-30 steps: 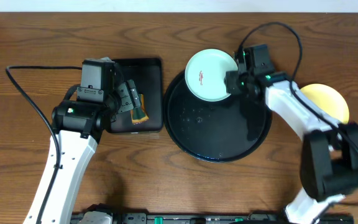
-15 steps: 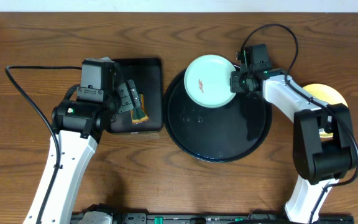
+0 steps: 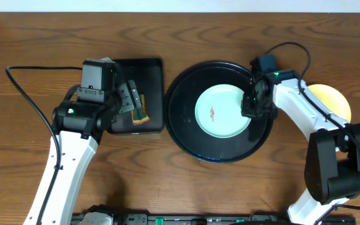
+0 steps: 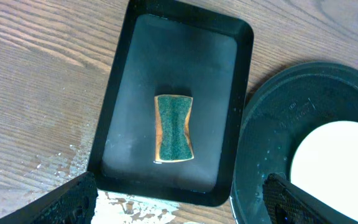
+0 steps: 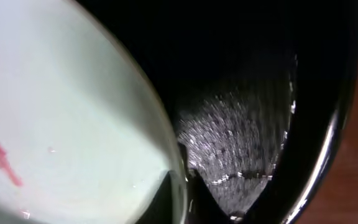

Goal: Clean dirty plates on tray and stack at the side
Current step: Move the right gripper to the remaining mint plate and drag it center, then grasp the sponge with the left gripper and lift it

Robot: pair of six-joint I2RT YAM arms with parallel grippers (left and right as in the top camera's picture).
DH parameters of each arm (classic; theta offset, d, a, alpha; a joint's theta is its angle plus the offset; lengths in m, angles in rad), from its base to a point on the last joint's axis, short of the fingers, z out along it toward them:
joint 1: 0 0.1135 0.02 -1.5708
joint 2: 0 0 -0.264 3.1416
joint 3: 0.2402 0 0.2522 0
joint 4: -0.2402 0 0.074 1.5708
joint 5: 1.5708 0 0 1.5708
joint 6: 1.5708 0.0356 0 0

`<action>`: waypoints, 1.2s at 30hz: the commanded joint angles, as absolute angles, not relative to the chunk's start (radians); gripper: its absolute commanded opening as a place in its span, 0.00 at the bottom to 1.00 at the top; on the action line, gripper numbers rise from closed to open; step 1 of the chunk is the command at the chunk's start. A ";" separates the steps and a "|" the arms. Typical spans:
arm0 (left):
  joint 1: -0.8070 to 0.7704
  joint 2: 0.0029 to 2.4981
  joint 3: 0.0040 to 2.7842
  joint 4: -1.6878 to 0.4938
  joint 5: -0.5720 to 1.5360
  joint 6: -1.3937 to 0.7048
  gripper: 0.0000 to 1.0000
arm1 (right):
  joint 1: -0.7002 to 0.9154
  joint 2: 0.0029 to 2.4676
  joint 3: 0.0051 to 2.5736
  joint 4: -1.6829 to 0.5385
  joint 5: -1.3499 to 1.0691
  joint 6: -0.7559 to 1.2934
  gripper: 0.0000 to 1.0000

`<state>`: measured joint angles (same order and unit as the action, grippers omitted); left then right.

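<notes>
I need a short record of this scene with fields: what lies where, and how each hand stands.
round tray: holds one mint plate, red smear in its centre
right hand: shut on the mint plate's rim
yellow plate: outside the round tray, on its right, partly hidden
small tray: holds a sponge
left hand: open, above the small tray, empty

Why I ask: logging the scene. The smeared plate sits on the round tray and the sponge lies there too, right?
No: the sponge lies in the rectangular tray, per the left wrist view. The smeared plate does sit on the round tray.
</notes>
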<state>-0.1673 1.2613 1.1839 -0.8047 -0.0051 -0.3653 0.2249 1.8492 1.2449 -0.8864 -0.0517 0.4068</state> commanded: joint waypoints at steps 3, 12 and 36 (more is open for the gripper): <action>-0.165 1.267 1.196 -0.807 -0.007 -0.359 0.86 | 0.228 1.847 1.172 -0.867 -0.087 0.488 0.36; -0.165 1.267 1.196 -0.807 -0.007 -0.360 0.86 | 0.208 1.782 1.192 -0.818 -0.093 0.218 0.26; -0.165 1.811 1.179 -0.610 0.015 -0.381 0.55 | 0.209 1.425 1.191 -0.839 -0.215 0.145 0.35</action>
<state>-0.1673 1.7271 1.1835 -0.6598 0.0196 -0.3992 0.2134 1.4315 1.1770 -0.8261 -0.2062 0.1410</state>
